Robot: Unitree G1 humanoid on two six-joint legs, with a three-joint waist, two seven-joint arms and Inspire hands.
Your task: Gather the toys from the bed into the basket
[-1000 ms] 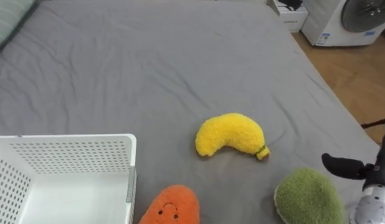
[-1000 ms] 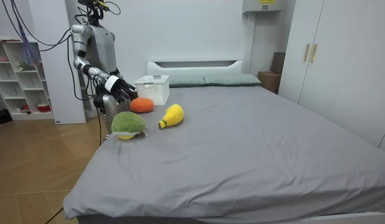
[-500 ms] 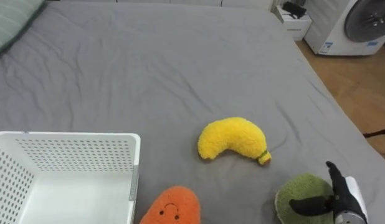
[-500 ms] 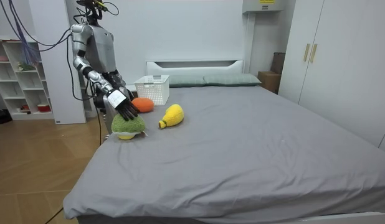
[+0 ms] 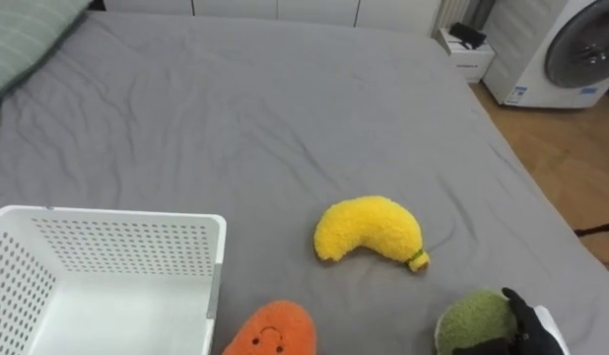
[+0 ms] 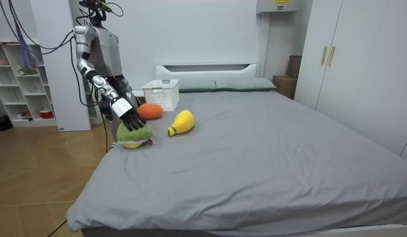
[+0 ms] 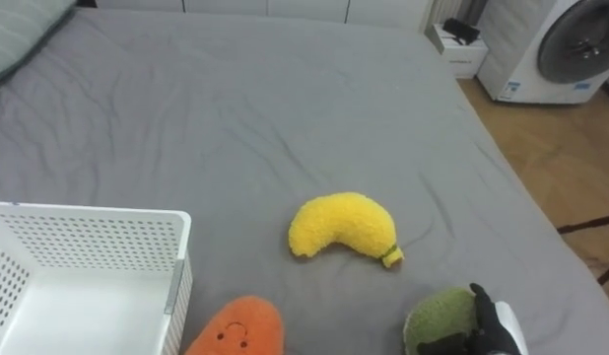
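Note:
Three plush toys lie on the grey bed [image 5: 265,118]: a yellow banana [image 5: 369,230] in the middle, an orange carrot [image 5: 273,333] at the near edge, and a green round toy [image 5: 472,322] at the lower right. My right hand [image 5: 529,325] rests on the green toy's right side, its dark fingers straight and laid over the plush. In the room view the same hand [image 6: 131,120] points down onto the green toy [image 6: 134,135] near the bed's corner. A white perforated basket [image 5: 117,229] stands on the bed at the lower left, with nothing in the part I see.
A striped pillow [image 5: 29,30] lies at the top left. The bed's right edge drops to a wooden floor with a washing machine [image 5: 575,54] and a small white unit [image 5: 464,54]. In the room view, shelves [image 6: 19,85] stand behind me and wardrobes [image 6: 361,66] beyond the bed.
My right hand has come in from beside the bed's edge and lowered onto the green toy. The view has tipped slightly; the toys and basket have stayed put.

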